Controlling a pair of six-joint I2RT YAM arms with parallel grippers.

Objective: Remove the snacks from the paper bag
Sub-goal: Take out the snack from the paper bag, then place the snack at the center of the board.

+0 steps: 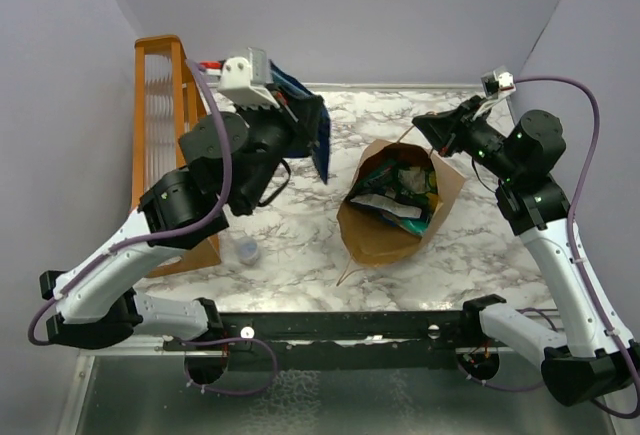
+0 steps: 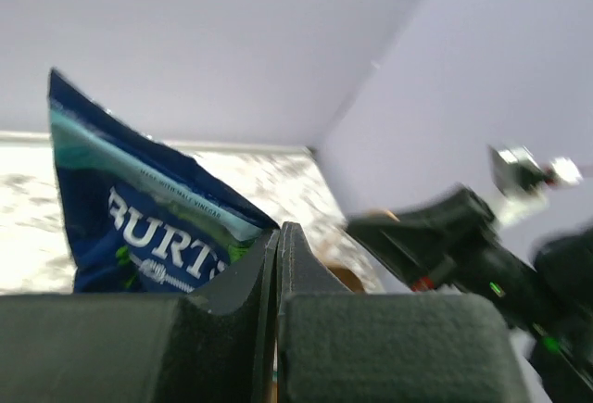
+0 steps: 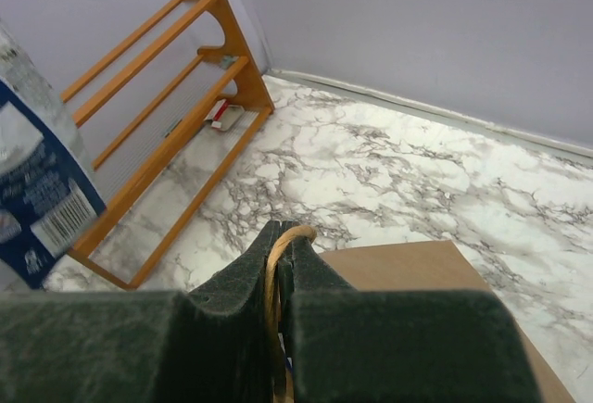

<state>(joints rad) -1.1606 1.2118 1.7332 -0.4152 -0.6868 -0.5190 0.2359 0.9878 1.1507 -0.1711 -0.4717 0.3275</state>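
Left pincer (image 2: pixel 279 236): closed flat on the edge of a dark blue packet (image 1: pixel 320 145). The white lettering on the packet shows in the left wrist view. The packet is out of the paper bag (image 1: pixel 375 240). It is held in the air to the left of the bag, apart from it, between the bag and the orange wooden rack (image 1: pixel 160 85).

Right pincer (image 3: pixel 278 257): closed on the thin tan handle (image 3: pixel 298 231) at the far rim of the bag. The loop of the handle rises just above the fingertips.

Paper bag: stands on the marble tabletop (image 1: pixel 300 225), somewhat right of centre, with its mouth open. Several packets (image 1: pixel 395 190) lie inside it, green, teal and white among them. How many there are cannot be told.

Rack: stands along the left wall at the edge of the tabletop. A small red-and-white item (image 3: pixel 220 114) lies at its far end. What it is cannot be told.

Cap: a small clear round cap (image 1: pixel 247 250) lies on the tabletop near the front left, close to the foot of the rack and well apart from the bag.
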